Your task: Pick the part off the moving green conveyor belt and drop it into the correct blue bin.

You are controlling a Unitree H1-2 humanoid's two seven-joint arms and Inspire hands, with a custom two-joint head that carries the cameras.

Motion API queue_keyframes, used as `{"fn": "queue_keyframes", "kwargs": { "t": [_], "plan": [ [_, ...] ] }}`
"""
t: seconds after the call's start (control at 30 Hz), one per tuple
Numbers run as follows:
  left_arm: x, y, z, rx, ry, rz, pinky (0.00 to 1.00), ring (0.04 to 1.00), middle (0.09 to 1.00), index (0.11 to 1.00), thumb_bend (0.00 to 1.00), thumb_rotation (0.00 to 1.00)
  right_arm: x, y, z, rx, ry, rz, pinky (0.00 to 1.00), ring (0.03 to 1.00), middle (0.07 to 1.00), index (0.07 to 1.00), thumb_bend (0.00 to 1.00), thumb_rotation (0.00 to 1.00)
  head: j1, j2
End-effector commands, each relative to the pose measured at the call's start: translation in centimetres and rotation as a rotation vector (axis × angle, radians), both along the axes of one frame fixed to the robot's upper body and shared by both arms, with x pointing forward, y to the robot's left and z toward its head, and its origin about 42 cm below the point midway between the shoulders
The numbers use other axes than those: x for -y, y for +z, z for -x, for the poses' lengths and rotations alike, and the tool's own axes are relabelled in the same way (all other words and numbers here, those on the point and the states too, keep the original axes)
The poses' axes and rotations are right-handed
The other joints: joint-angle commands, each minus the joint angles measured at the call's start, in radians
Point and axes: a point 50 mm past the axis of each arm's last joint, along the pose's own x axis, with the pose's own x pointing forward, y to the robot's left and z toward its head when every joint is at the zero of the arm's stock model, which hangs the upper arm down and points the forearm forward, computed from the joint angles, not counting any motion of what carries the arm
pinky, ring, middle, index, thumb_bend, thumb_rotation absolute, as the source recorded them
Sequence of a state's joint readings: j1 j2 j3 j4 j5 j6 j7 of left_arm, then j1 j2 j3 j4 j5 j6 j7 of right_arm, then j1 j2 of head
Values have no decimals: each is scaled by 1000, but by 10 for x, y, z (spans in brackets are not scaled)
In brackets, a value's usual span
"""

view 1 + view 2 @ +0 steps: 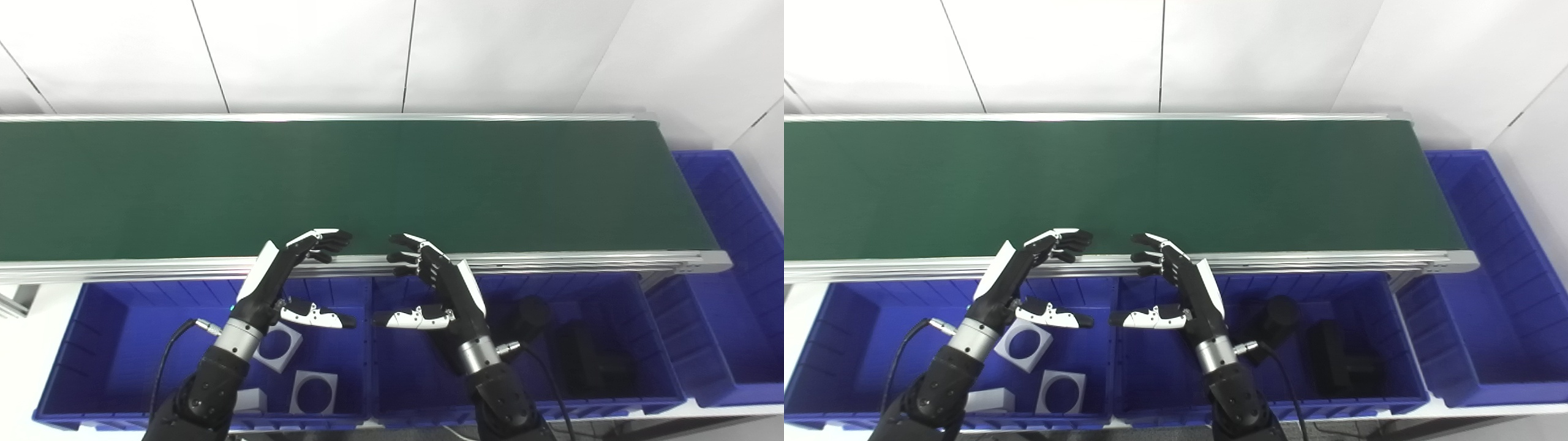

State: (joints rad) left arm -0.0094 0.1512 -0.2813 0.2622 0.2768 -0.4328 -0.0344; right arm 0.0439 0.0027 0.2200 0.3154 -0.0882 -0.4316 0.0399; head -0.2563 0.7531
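The green conveyor belt runs across the view with no part on it. My left hand hovers open above the left blue bin, fingertips over the belt's near rail. My right hand hovers open above the middle blue bin, palm facing the left hand. Neither hand holds anything. White square parts with round holes lie in the left bin. Black parts lie in the middle bin.
A third blue bin stands at the belt's right end. The aluminium rail edges the belt's near side. A white wall rises behind the belt. Cables trail from both wrists.
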Motion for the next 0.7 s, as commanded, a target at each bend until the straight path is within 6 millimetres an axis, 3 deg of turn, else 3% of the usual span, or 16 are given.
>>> {"fn": "queue_keyframes", "kwargs": {
  "t": [0.0,0.67],
  "plan": [
    [3,8,-5,57,-3,15,635,725,764,755,933,0,1,14,-5,66,9,-20,638,726,834,769,851,33,16,2],
    [8,8,-1,48,1,55,646,726,767,757,915,0,11,14,0,62,3,-11,635,721,813,762,837,41,61,11]
  ]
}}
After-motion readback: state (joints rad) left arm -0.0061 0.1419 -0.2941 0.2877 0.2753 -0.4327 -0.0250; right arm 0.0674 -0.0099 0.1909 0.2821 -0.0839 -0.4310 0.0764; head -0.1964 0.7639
